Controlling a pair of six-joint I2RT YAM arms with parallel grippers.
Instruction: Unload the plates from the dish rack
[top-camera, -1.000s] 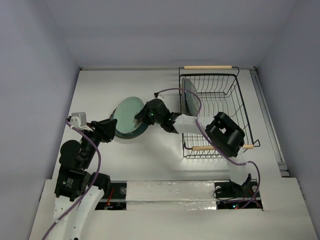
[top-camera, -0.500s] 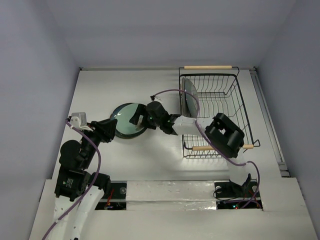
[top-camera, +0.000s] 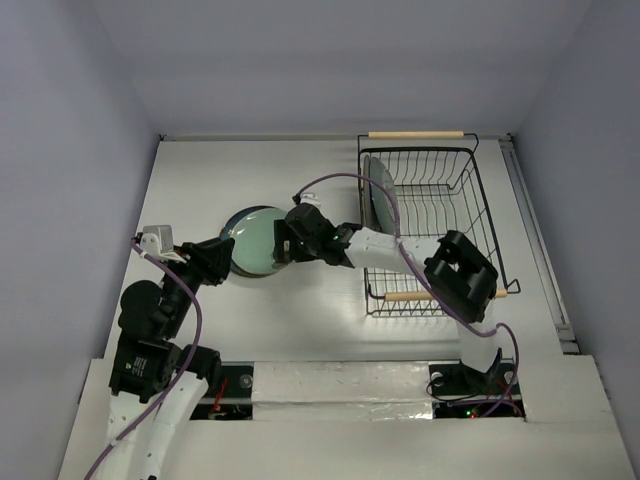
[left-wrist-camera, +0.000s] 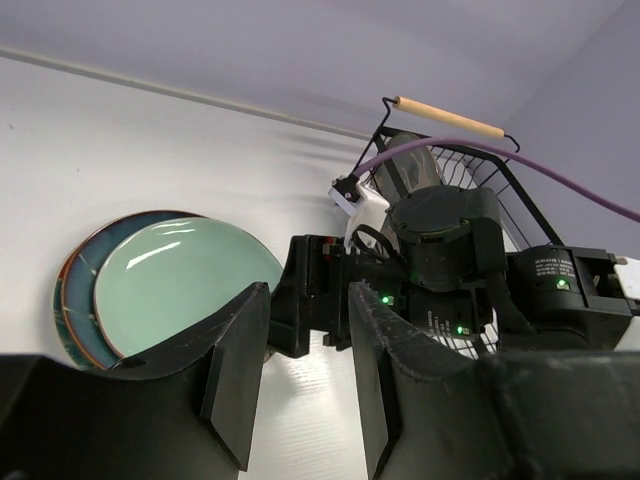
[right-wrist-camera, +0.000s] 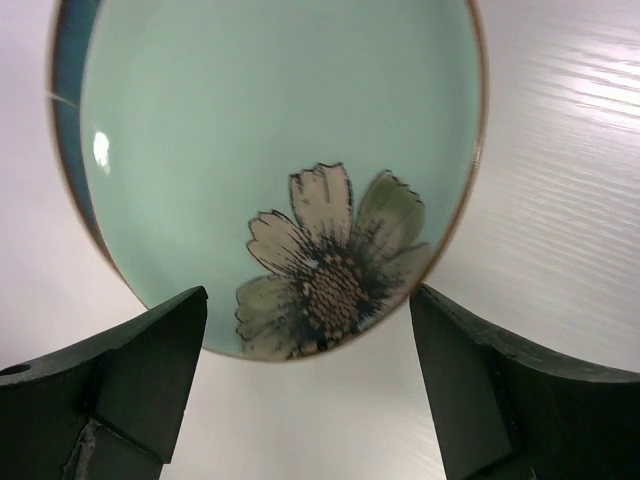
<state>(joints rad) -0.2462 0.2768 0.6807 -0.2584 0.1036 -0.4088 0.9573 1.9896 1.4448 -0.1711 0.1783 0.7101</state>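
Observation:
A pale green plate (top-camera: 252, 240) with a flower painted on it (right-wrist-camera: 270, 130) lies flat on a darker teal plate (left-wrist-camera: 80, 290) on the table, left of the dish rack (top-camera: 440, 200). My right gripper (top-camera: 283, 240) is open at the stack's right edge, its fingers either side of the flower end (right-wrist-camera: 308, 310) and gripping nothing. Just off the stack's near-left edge my left gripper (top-camera: 222, 255) is open, with bare table between its fingers (left-wrist-camera: 305, 380). At least one plate (top-camera: 377, 195) stands upright at the rack's left end.
The right arm's elbow (top-camera: 460, 272) hangs over the rack's near handle (top-camera: 408, 296). A purple cable (top-camera: 345, 182) loops from the right wrist past the rack's left side. The rack's far handle (top-camera: 415, 134) sits against the back wall.
The pale green plate, held tilted by the right gripper a second ago, now lies flat on the stack. The right gripper has opened and drawn back slightly to the right. The left arm has not moved.

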